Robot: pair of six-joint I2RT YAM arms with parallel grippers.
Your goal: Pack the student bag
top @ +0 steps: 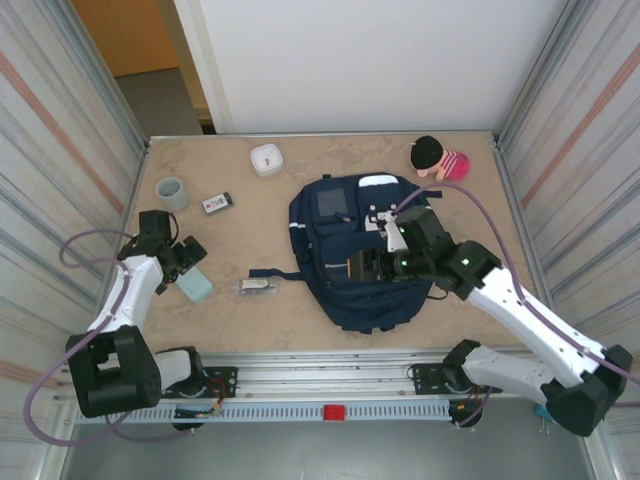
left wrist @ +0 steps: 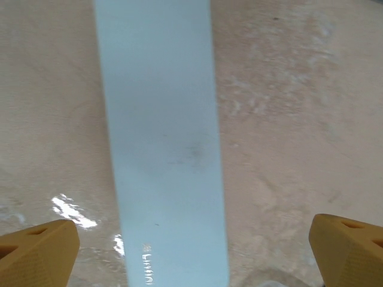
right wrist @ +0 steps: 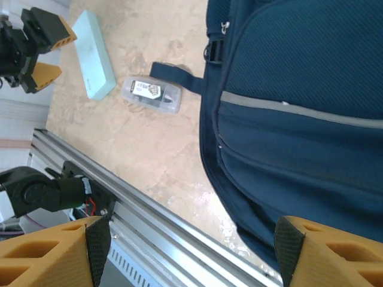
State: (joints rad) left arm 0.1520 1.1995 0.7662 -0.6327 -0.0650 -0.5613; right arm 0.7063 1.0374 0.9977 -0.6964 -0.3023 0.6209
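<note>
While the student bag [top: 345,300] lies right of centre on the worktop [top: 270,330], near its front edge, my right hand [top: 362,266] hangs spread above it. My left hand [top: 185,264] is spread over a pale blue box [top: 196,286], with bare worktop between.

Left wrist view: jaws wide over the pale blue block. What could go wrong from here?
1. The pale blue block sits off-centre between the left gripper's fingers; closing may shove it sideways first.
2. It lies flat on the table, so fingertips could scrape the surface.
3. The right gripper hovers open over the student bag, which shows no open compartment; a drop-in may be blocked.
</note>
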